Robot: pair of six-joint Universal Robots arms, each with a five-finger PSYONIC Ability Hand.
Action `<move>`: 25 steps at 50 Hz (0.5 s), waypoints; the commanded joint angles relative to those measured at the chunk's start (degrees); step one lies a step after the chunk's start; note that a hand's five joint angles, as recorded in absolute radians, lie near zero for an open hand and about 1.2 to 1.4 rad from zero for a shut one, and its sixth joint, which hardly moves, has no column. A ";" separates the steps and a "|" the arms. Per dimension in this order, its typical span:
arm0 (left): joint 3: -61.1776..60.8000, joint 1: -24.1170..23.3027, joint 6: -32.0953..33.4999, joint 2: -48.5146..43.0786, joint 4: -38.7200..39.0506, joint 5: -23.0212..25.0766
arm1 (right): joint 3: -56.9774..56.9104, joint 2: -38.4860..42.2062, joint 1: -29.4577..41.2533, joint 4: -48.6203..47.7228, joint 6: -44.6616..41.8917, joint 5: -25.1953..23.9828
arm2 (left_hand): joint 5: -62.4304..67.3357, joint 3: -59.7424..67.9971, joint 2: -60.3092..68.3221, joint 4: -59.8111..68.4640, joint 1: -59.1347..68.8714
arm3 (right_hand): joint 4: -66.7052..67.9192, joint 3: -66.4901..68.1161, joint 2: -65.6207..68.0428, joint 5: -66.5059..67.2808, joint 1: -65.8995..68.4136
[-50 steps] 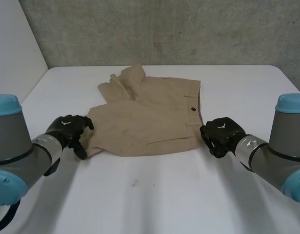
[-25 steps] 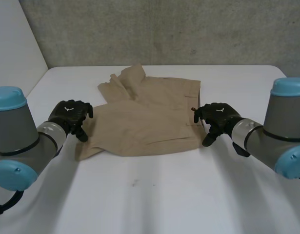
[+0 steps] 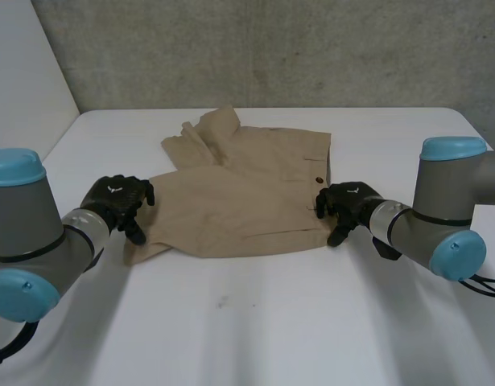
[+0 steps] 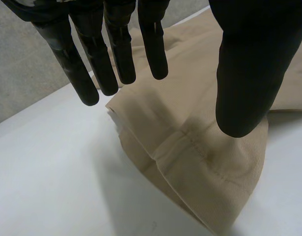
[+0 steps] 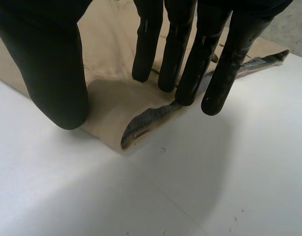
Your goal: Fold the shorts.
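Khaki shorts point(image 3: 247, 193) lie at centre frame on the white desk point(image 3: 271, 322), with the left hand point(image 3: 118, 201) spread open over the lower-left hem corner and the right hand point(image 3: 348, 205) only half open over the lower-right waistband corner; risk: either pinch catching only the top layer, skewing the fold.

A lab: bare white table point(image 3: 255, 330) against a grey concrete wall point(image 3: 271, 52).
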 commanded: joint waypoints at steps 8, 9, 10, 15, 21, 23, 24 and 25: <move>-0.29 -0.09 0.00 0.35 -0.35 -0.19 | 3.03 -6.40 -0.15 0.32 -0.08 -0.73 | 2.62 2.70 2.59 2.46 2.61 | 33.98 33.95 33.21 36.85 41.98; -0.64 -0.09 0.00 0.70 -0.79 -0.19 | 3.82 -6.93 -0.24 0.41 -0.08 -0.73 | 2.62 2.70 2.59 2.46 2.61 | 33.98 33.95 33.21 36.85 41.98; -0.90 -0.09 0.08 0.79 -1.05 -0.10 | 4.61 -7.55 -0.32 0.41 -0.08 -0.82 | 2.29 2.37 2.26 2.12 2.27 | 33.98 33.95 33.21 36.85 41.98; -2.49 -0.35 0.61 1.41 -1.67 0.16 | 10.76 -12.20 -0.59 -0.73 -0.52 -0.82 | 1.78 1.86 1.75 1.61 1.77 | 33.98 33.95 33.21 36.85 41.98; -3.37 -0.88 0.79 0.80 -1.58 0.16 | 15.43 -15.11 -0.68 -2.31 -2.10 -1.00 | 2.45 2.53 2.42 2.29 2.44 | 33.98 33.95 33.21 36.85 41.98; -3.46 -0.97 0.87 0.53 -1.50 0.08 | 16.57 -15.64 -0.68 -2.66 -3.24 -1.00 | 2.62 2.70 2.59 2.46 2.61 | 33.98 33.95 33.21 36.85 41.98; -3.46 -0.97 0.87 0.36 -1.41 -0.10 | 16.84 -15.73 -0.68 -2.66 -3.68 -1.00 | 2.79 2.87 2.76 2.62 2.77 | 33.98 33.95 33.21 36.85 41.98; -3.46 -0.97 0.96 0.35 -1.23 -0.10 | 17.01 -15.73 -0.68 -2.66 -3.86 -1.00 | 2.79 2.87 2.76 2.62 2.77 | 33.98 33.95 33.21 36.85 41.98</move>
